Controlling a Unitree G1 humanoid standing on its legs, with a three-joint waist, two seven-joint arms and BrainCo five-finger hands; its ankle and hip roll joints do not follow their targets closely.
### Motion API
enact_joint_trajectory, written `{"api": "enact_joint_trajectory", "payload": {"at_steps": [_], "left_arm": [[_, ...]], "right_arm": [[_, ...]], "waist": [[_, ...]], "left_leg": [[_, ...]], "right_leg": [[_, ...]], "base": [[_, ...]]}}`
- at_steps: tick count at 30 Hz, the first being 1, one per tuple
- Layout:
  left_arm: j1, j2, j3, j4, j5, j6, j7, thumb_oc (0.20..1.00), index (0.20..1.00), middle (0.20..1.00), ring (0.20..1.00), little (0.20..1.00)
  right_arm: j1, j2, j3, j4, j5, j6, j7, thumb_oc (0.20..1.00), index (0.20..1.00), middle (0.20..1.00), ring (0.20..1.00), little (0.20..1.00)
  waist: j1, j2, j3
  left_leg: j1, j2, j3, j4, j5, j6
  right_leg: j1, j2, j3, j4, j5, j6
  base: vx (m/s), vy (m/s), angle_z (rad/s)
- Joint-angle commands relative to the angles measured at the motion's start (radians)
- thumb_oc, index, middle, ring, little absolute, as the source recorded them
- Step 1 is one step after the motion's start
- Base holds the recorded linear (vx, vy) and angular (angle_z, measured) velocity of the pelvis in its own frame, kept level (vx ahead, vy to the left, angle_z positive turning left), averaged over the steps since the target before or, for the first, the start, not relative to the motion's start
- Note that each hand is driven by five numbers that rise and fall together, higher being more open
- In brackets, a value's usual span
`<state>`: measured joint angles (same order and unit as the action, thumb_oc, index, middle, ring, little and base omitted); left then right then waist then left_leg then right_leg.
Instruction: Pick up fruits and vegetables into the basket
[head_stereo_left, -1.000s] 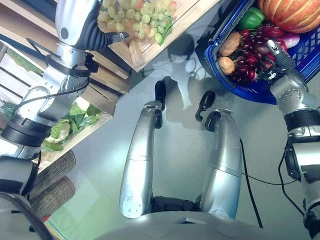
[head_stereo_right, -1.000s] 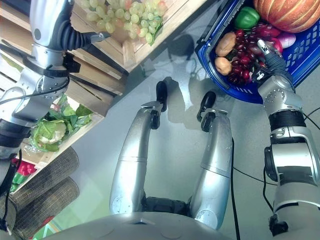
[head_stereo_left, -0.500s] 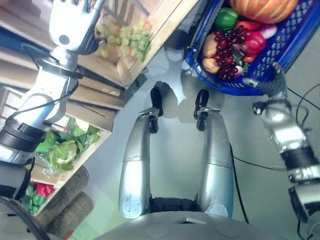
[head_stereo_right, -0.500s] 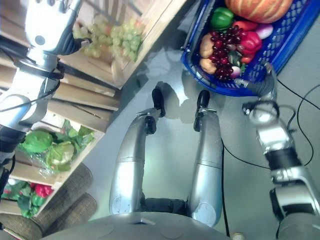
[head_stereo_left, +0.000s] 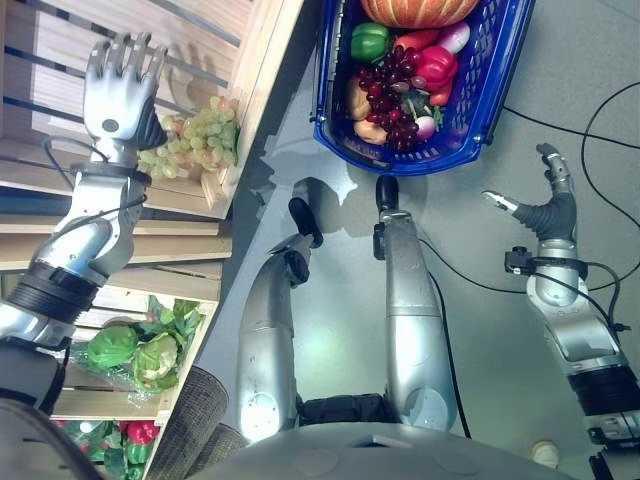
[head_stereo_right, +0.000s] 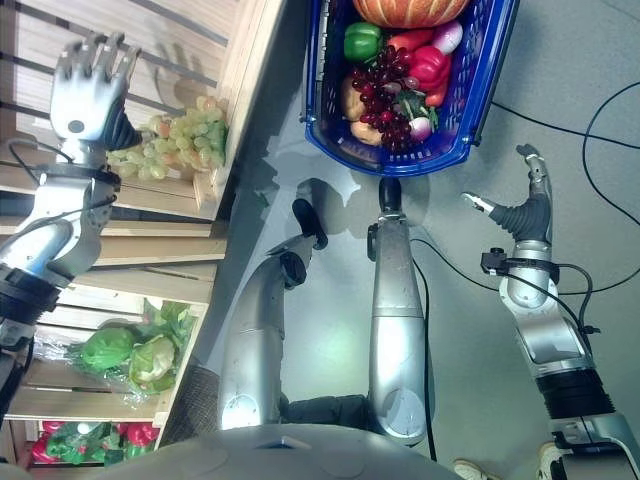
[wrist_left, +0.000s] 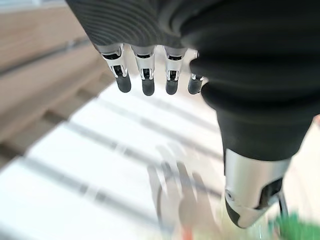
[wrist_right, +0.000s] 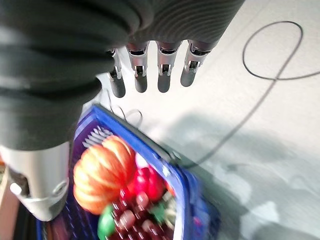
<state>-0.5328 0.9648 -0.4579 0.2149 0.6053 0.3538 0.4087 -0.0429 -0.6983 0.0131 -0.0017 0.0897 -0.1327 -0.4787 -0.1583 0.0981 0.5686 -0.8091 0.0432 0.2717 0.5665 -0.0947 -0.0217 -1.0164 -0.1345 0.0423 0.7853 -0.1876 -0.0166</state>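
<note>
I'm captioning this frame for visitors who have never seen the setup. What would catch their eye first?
First the blue basket on the grey floor ahead of the robot, packed with an orange pumpkin, dark red grapes, a green pepper and red peppers. Next, the left hand, fingers spread, above green grapes in a wooden crate. The right hand hangs open beside the basket, holding nothing.

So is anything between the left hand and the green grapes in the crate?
Nothing visible. The left hand hovers open above the wooden shelf, and the green grapes lie uncovered in their crate just beside it.
</note>
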Motion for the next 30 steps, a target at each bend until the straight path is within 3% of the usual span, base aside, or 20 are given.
{"api": "enact_joint_trajectory", "payload": {"at_steps": [1, 8, 13, 24, 30], "left_arm": [[0.070, -0.071, 0.027, 0.077, -0.093, 0.039, 0.061, 1.000, 1.000, 1.000, 1.000, 1.000], [0.098, -0.148, 0.030, 0.214, -0.229, 0.024, 0.059, 1.000, 1.000, 1.000, 1.000, 1.000], [0.102, -0.178, 0.040, 0.274, -0.187, 0.037, 0.096, 1.000, 1.000, 1.000, 1.000, 1.000], [-0.001, -0.148, 0.005, 0.333, -0.007, 0.183, 0.206, 1.000, 1.000, 1.000, 1.000, 1.000], [-0.077, -0.174, -0.025, 0.383, -0.010, 0.225, 0.229, 1.000, 1.000, 1.000, 1.000, 1.000]], "right_arm": [[0.090, -0.044, -0.064, -0.076, 0.005, -0.089, -0.043, 1.000, 1.000, 1.000, 1.000, 1.000], [0.095, -0.033, -0.079, -0.090, -0.007, -0.092, -0.064, 1.000, 1.000, 1.000, 1.000, 1.000], [0.085, -0.032, -0.078, -0.089, -0.022, -0.083, -0.078, 1.000, 1.000, 1.000, 1.000, 1.000], [0.050, -0.040, -0.047, -0.063, -0.081, -0.091, -0.152, 1.000, 1.000, 1.000, 1.000, 1.000], [0.005, -0.032, -0.013, -0.049, -0.109, -0.074, -0.181, 1.000, 1.000, 1.000, 1.000, 1.000]], "waist": [[-0.065, 0.066, -0.049], [-0.073, 0.056, -0.049], [-0.076, 0.051, -0.049], [-0.087, 0.031, -0.049], [-0.094, 0.018, -0.049]], "left_leg": [[0.010, -0.025, 0.010, -0.026, -0.083, 0.003], [-0.005, -0.022, 0.016, -0.012, -0.085, 0.009], [-0.008, -0.021, 0.017, -0.009, -0.086, 0.010], [-0.054, -0.010, 0.014, 0.022, -0.096, 0.017], [-0.083, -0.005, 0.012, 0.033, -0.097, 0.019]], "right_leg": [[0.039, 0.067, -0.053, -0.043, -0.068, 0.057], [0.022, 0.071, -0.046, -0.039, -0.065, 0.054], [0.019, 0.071, -0.044, -0.039, -0.063, 0.050], [-0.027, 0.079, -0.032, -0.022, -0.054, 0.045], [-0.055, 0.091, -0.024, -0.015, -0.046, 0.046]], "base": [[0.00, 0.059, -0.02], [0.00, 0.043, -0.04], [0.00, 0.027, 0.00], [0.00, 0.004, 0.00], [0.00, 0.001, 0.00]]}}
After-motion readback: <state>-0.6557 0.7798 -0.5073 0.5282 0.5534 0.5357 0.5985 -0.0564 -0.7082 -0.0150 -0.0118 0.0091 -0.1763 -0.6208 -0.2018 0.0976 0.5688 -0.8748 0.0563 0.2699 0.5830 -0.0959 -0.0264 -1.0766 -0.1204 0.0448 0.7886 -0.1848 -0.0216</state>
